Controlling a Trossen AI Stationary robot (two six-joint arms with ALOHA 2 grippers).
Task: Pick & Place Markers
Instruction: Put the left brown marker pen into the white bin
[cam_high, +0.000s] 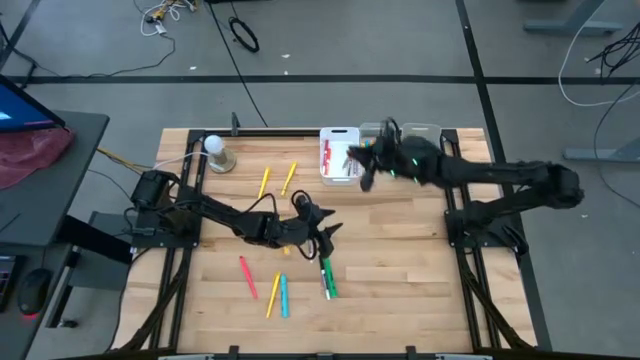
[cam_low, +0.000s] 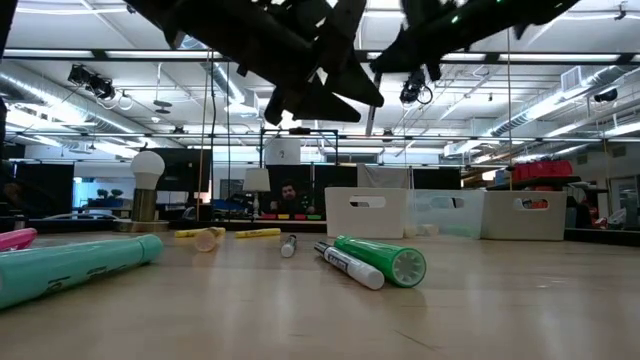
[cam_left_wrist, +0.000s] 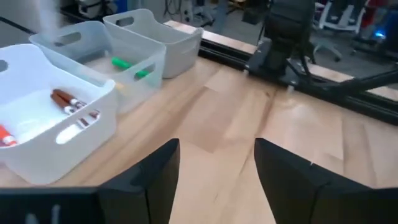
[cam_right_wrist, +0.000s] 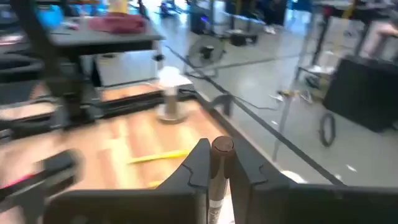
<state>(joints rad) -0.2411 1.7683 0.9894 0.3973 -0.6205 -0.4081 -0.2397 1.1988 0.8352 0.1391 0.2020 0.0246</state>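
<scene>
Now my right hand (cam_right_wrist: 219, 174) grips a brown-capped marker (cam_right_wrist: 221, 149) above the white bin (cam_high: 340, 157), while my left hand (cam_left_wrist: 217, 180) hovers open and empty over the table (cam_high: 400, 250), near the green marker (cam_high: 327, 278).

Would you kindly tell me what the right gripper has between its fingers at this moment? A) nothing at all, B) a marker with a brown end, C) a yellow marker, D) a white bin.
B: in the right wrist view the right gripper has its fingers shut on a marker with a brown end, standing up between them.
</scene>
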